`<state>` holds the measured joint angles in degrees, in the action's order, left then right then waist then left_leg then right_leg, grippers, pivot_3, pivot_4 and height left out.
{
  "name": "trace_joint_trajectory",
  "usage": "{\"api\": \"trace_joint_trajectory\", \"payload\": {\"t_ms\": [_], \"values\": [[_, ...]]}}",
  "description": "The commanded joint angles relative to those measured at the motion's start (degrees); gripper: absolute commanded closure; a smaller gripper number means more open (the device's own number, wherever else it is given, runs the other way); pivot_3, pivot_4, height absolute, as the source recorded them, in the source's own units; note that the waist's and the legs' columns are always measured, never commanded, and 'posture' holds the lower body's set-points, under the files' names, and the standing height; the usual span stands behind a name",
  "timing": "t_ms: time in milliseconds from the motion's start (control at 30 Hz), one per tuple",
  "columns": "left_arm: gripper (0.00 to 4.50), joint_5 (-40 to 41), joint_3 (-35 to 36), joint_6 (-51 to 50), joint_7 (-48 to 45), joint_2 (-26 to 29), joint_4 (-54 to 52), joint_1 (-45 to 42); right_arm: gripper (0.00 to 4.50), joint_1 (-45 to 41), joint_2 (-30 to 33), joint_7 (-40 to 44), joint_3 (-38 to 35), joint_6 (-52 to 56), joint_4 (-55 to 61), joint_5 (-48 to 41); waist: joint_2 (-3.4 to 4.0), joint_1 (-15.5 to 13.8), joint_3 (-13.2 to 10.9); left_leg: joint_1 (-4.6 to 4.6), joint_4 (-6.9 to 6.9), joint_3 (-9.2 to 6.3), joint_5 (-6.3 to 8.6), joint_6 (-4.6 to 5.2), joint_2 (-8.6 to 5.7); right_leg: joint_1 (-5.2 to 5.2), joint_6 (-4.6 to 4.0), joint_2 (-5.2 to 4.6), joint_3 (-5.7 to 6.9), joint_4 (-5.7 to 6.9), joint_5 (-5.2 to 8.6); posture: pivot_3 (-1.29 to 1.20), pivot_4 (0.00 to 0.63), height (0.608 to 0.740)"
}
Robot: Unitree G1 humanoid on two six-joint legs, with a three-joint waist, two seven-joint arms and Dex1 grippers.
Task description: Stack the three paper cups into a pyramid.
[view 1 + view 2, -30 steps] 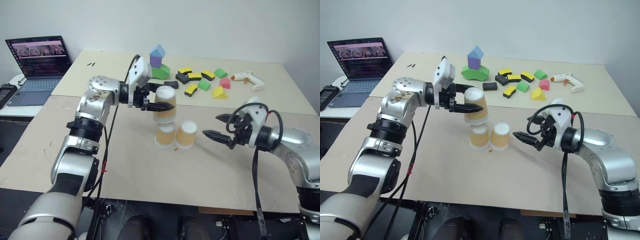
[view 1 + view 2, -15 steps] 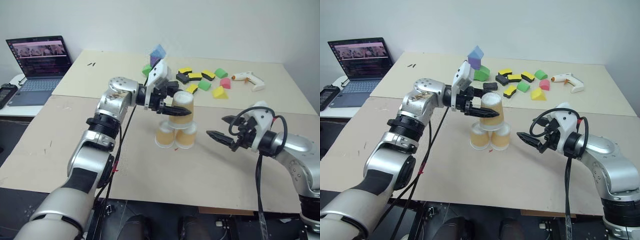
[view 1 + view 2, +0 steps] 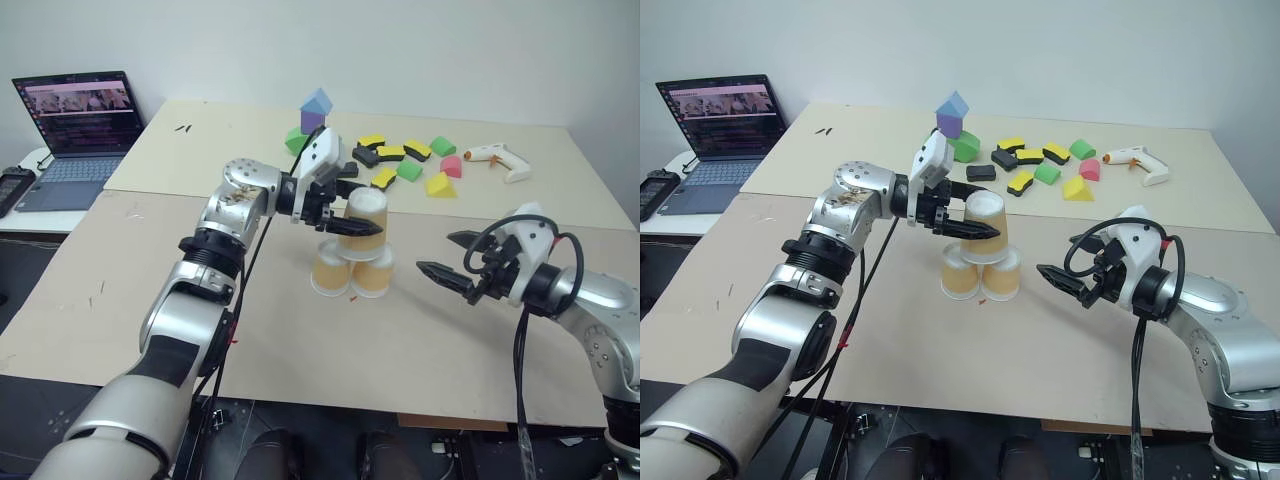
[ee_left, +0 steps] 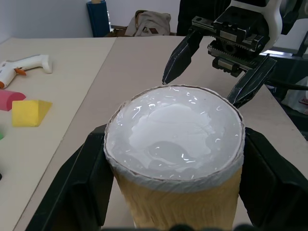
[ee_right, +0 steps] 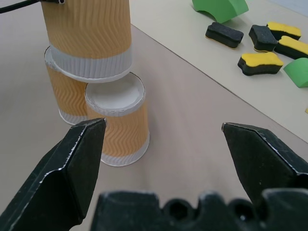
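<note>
Two paper cups (image 3: 330,272) (image 3: 373,275) stand upside down, side by side, in the middle of the table. My left gripper (image 3: 358,222) is shut on the third cup (image 3: 368,204), also upside down, centred over the gap between them. Its rim is at the level of their tops; I cannot tell whether it rests on them. From the right wrist, the held cup (image 5: 86,29) overlaps the two base cups (image 5: 118,122) (image 5: 65,96). My right gripper (image 3: 435,253) is open and empty, a short way right of the cups and pointing at them.
Loose foam blocks (image 3: 405,160) and a block tower (image 3: 316,112) lie behind the cups. A glue gun (image 3: 495,157) is at the back right, and a laptop (image 3: 75,120) sits on a side table at the far left.
My left gripper carried its cup to the right and slightly down, from above the left base cup to over both cups. The right gripper has barely moved.
</note>
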<state>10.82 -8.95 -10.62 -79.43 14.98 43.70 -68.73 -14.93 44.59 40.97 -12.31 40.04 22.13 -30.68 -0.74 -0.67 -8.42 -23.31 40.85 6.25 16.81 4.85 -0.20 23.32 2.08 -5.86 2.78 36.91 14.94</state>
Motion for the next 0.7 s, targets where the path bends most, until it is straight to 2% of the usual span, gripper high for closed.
{"api": "trace_joint_trajectory", "payload": {"t_ms": [33, 100, 133, 233, 600, 700], "values": [[1.07, -0.4, 0.0, 0.9, 0.1, 0.0, -1.1, -0.9, 0.00, -0.6, 0.9, 0.0, -2.4, -0.5, 1.6, -0.9, 0.00, 0.0, 0.0, 0.00, 0.00, 0.00, 0.00, 0.00, 0.00, 0.00, 0.00, 0.00, 0.00, 0.00, 0.00, 0.00, 0.150, 0.740], [1.07, -0.6, 0.1, 1.0, 0.1, 0.0, -1.1, -0.9, 0.00, -0.6, 0.9, 0.1, -2.4, -0.6, 1.5, -0.8, 0.00, 0.0, 0.0, 0.00, 0.01, 0.00, 0.00, 0.00, 0.00, 0.00, 0.00, 0.00, 0.00, 0.01, 0.00, 0.00, 0.150, 0.740], [0.61, -0.6, 0.3, 1.1, 0.1, 0.0, -1.2, -0.8, 0.00, -0.7, 0.8, 0.0, -2.3, -0.5, 1.4, -0.8, 0.00, 0.0, 0.0, 0.00, 0.01, 0.00, 0.00, 0.00, 0.00, 0.00, 0.00, 0.00, 0.00, 0.01, 0.00, 0.00, 0.150, 0.740], [0.09, -0.6, 0.6, 1.6, 0.6, -0.1, -1.2, -0.9, 0.00, -1.0, 0.7, -0.1, -2.1, -0.5, 1.3, -0.7, 0.00, 0.0, 0.0, 0.00, 0.01, 0.00, 0.00, 0.01, 0.00, 0.00, 0.00, 0.00, 0.00, 0.01, 0.00, 0.00, 0.150, 0.740], [0.09, 1.2, 2.2, 0.2, 1.9, 0.0, -2.9, -2.0, 0.00, -1.9, 0.7, 0.0, -1.5, -0.4, 0.6, -0.6, 0.00, 0.0, 0.0, 0.00, 0.02, 0.00, 0.00, 0.01, 0.00, 0.00, 0.00, -0.01, -0.01, 0.03, 0.00, 0.00, 0.150, 0.740], [0.09, 3.5, 3.7, -3.6, 1.2, 0.8, -5.4, -2.8, 0.00, -2.3, 0.7, 0.2, -1.3, -0.4, 0.1, -0.6, 0.00, 0.0, 0.0, 0.00, 0.03, -0.01, 0.00, 0.01, 0.00, 0.00, 0.00, 0.00, -0.01, 0.04, 0.00, 0.00, 0.150, 0.740]]}}
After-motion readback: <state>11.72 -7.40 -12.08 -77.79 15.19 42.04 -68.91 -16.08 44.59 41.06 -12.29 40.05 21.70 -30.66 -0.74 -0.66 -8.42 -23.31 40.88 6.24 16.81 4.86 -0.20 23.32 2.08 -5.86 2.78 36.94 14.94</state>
